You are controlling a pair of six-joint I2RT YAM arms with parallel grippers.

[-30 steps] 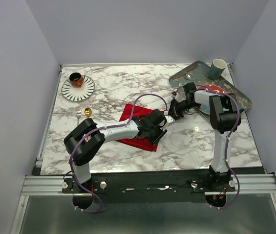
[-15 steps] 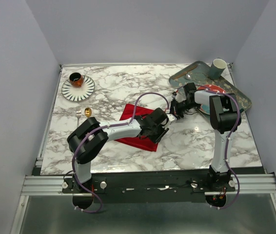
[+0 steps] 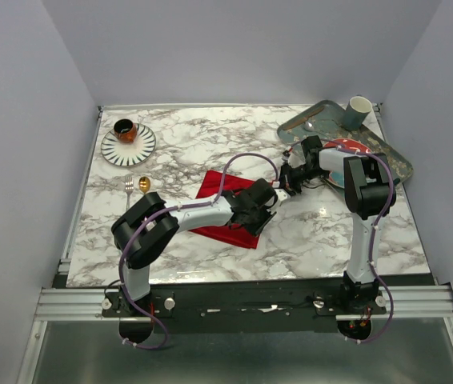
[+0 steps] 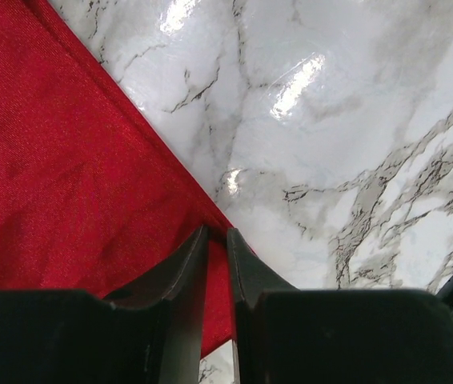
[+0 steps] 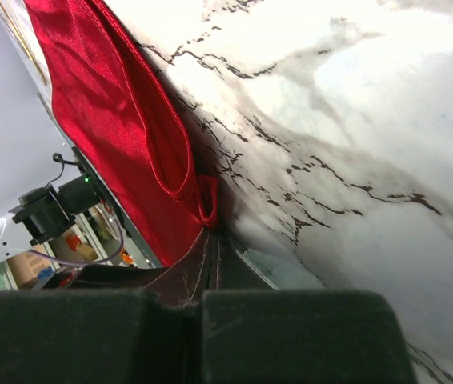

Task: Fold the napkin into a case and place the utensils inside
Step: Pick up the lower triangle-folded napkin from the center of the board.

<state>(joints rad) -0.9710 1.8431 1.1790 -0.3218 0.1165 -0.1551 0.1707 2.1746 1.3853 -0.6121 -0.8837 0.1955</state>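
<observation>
The right gripper is pressed together, pinching a corner of the red napkin. The left gripper sits at the napkin's edge, jaws a narrow slit apart; whether it grips is unclear. Well left of the napkin lie the gold spoon and silver fork.

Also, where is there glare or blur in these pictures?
Left wrist: hard white glare patches on the marble table. Right wrist: the table bleaches out top right, the napkin shines, the near fingers blur. Top external: even light, one small glint.
</observation>
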